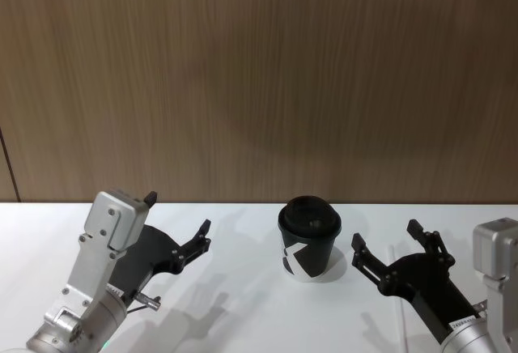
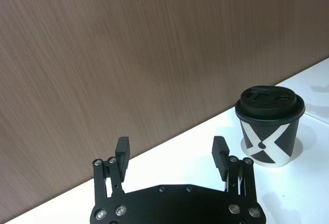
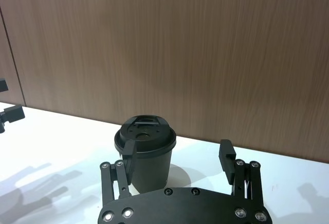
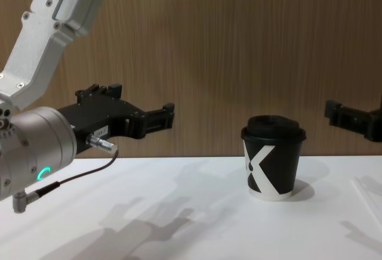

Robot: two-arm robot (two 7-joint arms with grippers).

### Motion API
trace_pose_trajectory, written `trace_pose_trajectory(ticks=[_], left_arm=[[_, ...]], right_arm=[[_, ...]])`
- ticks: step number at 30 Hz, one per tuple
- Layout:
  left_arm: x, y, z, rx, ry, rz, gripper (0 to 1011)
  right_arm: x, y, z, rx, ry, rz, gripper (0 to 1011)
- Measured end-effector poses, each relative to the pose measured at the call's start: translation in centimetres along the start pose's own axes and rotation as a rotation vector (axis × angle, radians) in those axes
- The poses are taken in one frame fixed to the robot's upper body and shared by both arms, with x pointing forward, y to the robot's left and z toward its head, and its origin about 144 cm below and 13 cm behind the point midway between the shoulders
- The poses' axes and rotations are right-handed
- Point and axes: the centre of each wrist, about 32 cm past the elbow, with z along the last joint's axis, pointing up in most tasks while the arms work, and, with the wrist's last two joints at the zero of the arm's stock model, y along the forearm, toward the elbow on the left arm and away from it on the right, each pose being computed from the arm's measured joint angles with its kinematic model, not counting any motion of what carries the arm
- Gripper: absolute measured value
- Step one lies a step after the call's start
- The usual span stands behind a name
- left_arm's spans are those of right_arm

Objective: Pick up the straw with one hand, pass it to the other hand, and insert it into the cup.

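Left gripper (image 1: 178, 213) hovers over the white table (image 1: 243, 312), jaws wide open and empty. Right gripper (image 1: 386, 236) hovers likewise, jaws spread and empty, above the straw (image 1: 401, 325) lying flat. Between them, farther back, the cup (image 1: 308, 238) stands upright before a wooden wall (image 1: 259, 78).

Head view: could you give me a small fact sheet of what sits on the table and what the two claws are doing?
cup: black, lid on, upright at mid table
straw: white, lying flat on the table, right of the cup
left gripper: open, empty, in the air left of the cup
right gripper: open, empty, in the air right of the cup, roughly over the straw
contact: neither gripper touches cup or straw
progress: straw not yet picked up
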Motion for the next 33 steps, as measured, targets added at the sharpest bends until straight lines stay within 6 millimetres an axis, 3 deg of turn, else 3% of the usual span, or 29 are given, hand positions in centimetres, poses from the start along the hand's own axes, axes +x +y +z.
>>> trace_pose_trajectory(ticks=[33], left_arm=[[0.00,0.00,0.00,0.000,0.000,0.000,1003]], right_arm=[[0.00,0.00,0.00,0.000,0.000,0.000,1001]])
